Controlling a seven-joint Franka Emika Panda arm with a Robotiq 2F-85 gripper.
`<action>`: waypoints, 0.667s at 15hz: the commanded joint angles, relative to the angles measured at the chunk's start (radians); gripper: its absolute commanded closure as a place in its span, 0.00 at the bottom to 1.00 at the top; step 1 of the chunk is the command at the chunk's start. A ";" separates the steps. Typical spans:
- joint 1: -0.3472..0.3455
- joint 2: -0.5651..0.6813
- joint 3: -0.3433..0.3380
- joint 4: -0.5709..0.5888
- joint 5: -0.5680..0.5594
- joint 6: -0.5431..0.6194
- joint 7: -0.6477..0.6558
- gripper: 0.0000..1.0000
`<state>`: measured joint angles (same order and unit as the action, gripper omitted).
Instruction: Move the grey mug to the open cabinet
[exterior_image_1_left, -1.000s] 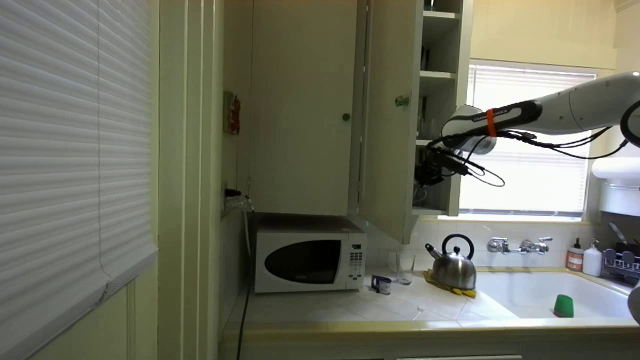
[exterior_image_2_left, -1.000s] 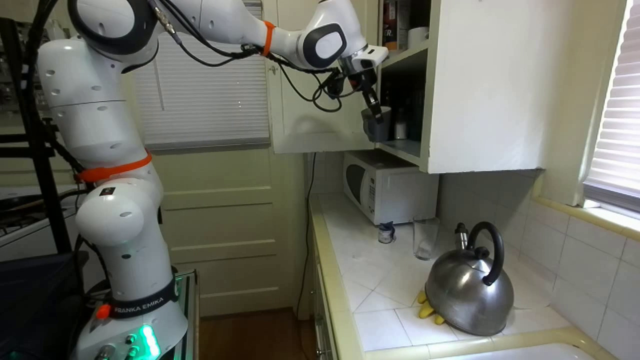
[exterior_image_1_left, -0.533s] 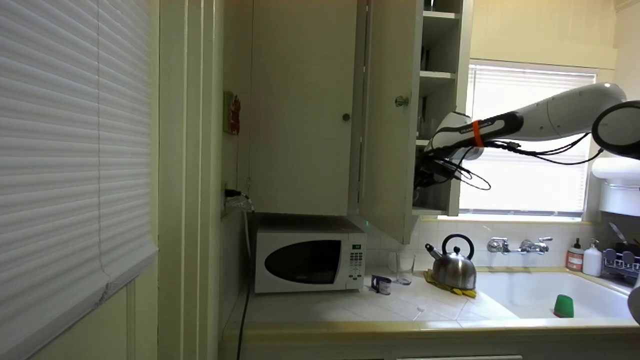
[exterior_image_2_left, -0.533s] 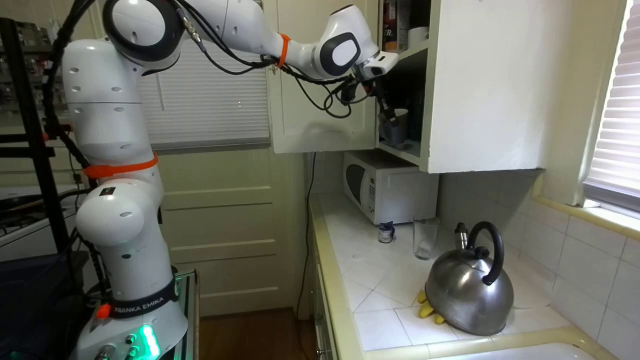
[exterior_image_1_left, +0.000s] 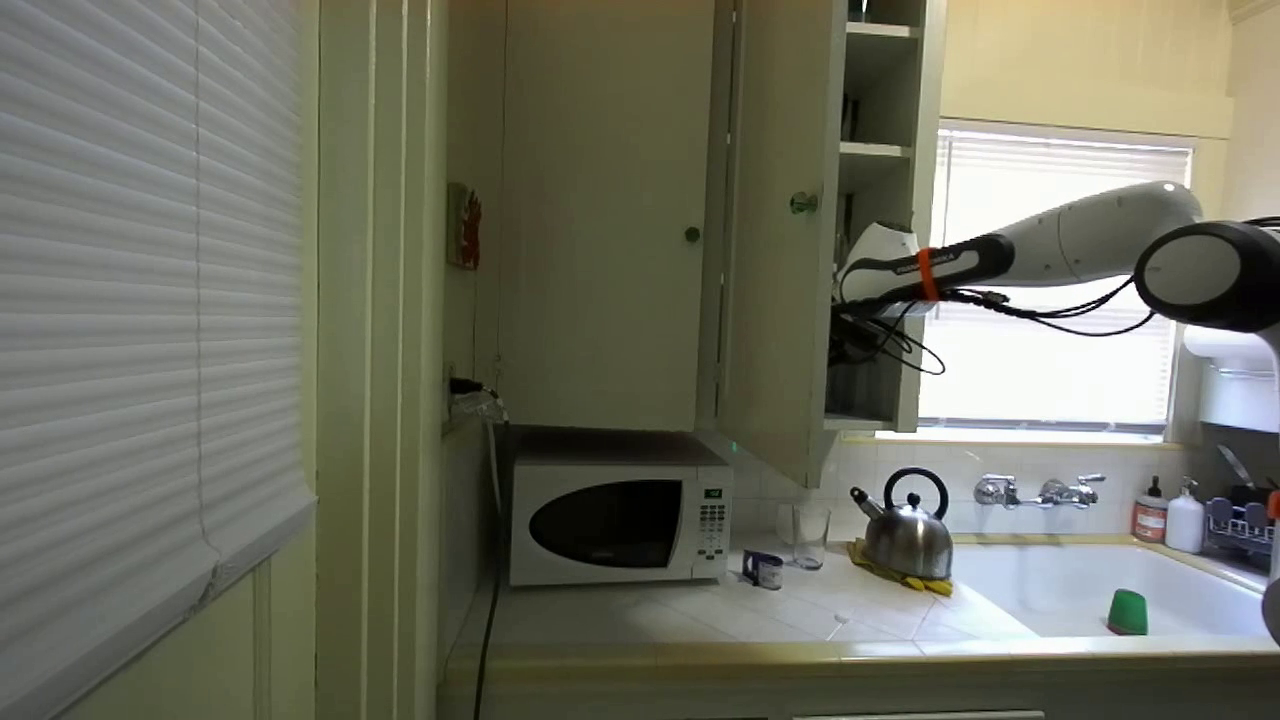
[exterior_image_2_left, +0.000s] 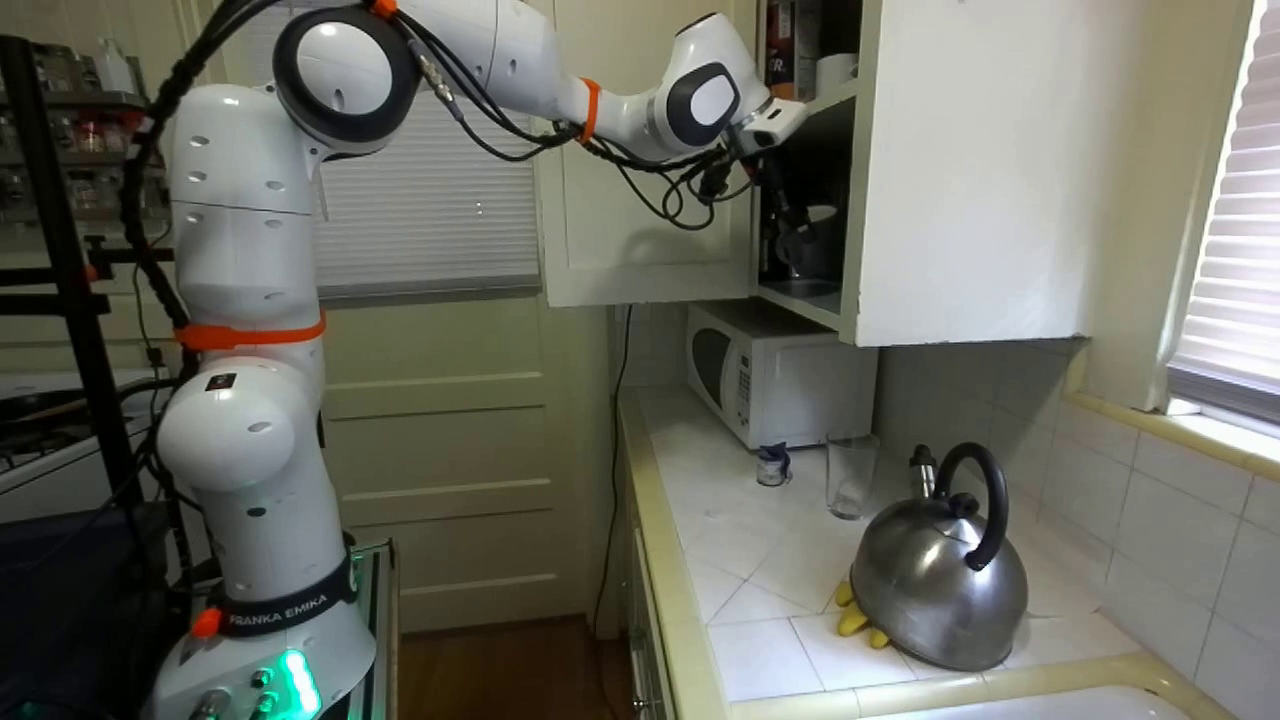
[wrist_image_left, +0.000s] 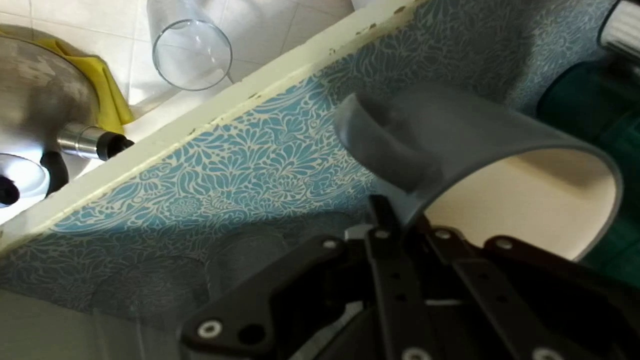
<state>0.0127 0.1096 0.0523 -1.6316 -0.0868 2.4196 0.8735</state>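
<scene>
The mug is grey, cabinet shelf floral blue.

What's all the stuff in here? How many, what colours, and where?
Open cabinet: 1, cream-white, above counter
Grey mug: 1, grey, in cabinet
Other containers: several, mixed colours, in cabinet
Counter: 1, white, below cabinet
Microwave: 1, white, on counter
Kettle: 1, silver and black, on something yellow
Glass: at least 1, clear, on counter
Small container: 1, bluish and white, near microwave
Sink: 1, white, beside counter
Green cup: 1, green, in sink
Tap: 1, silver, above sink
Pump bottles: 2, orange and white, by sink
Dish rack: 1, greyish, beside pump bottles
Blinds: at least 2, white, around room
Robot arm: 1, mostly white, at cabinet
Gripper: 1, black, holding grey mug
</scene>
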 joint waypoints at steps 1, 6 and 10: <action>0.035 0.074 -0.032 0.101 -0.049 -0.034 0.091 0.98; 0.062 0.119 -0.054 0.147 -0.056 -0.042 0.110 0.98; 0.076 0.143 -0.066 0.176 -0.053 -0.057 0.103 0.98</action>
<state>0.0622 0.2224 0.0104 -1.5183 -0.1143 2.4009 0.9408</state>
